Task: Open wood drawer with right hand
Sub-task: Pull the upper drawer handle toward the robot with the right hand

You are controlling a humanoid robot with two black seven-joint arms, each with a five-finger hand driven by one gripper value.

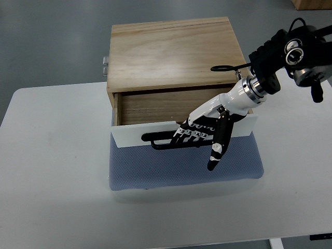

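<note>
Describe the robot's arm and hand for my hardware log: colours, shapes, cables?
Only the right arm shows. The right robot hand has a glossy white shell with black segmented fingers and a black thumb with white marks at its joints. A silver metal wrist ring joins it to a blocky black forearm, with thin black cable loops beside it.

White-shelled right hand [205,132] w/ black finger joints, chrome wrist ring, black arm.
</note>
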